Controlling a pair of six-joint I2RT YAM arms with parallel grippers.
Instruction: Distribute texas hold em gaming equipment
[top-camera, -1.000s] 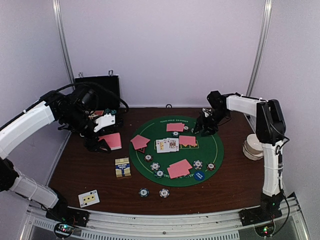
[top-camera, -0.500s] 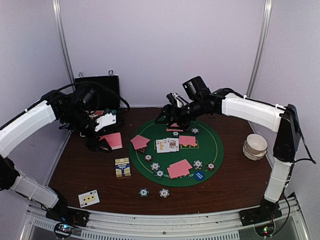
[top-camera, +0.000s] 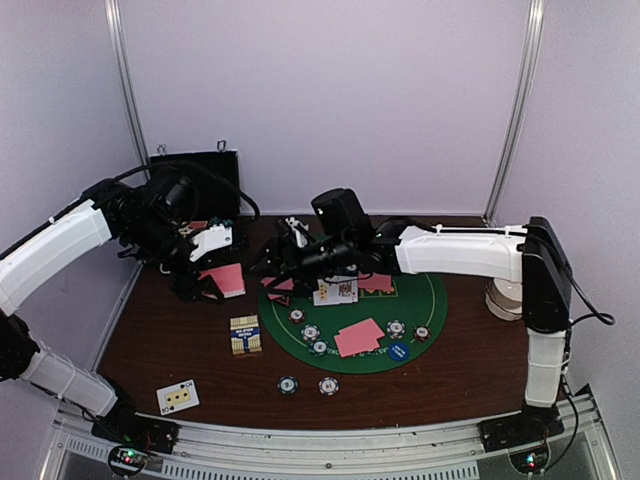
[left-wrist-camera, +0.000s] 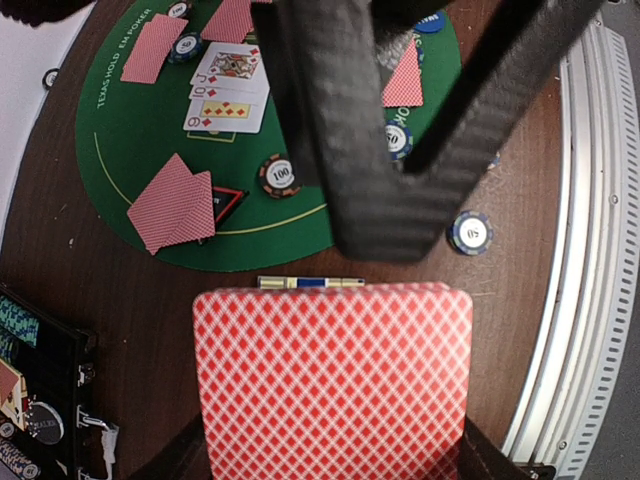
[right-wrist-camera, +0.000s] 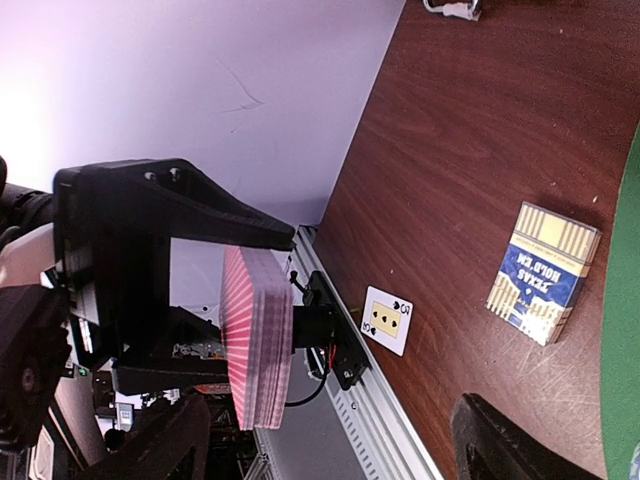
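Change: right gripper (top-camera: 280, 254) has swung from the right of the frame across the green mat (top-camera: 415, 300) and now sits left of centre, close to the deck.
Right grip: right gripper stands wide and holds nothing.
Left grip: left gripper (top-camera: 212, 280) is clamped on the deck of pink-backed playing cards (left-wrist-camera: 330, 385), at middle left, above the worktop (top-camera: 470, 370).
Dealt cards: pink-backed pairs (top-camera: 358, 337) and face-up cards (top-camera: 335, 290) lie on the mat.
Poker chips (top-camera: 311, 332): several on the mat's lower part, two on bare worktop below it.
Blue disc (top-camera: 399, 351): mat's lower right edge.
Card box (top-camera: 245, 334): just left of the mat.
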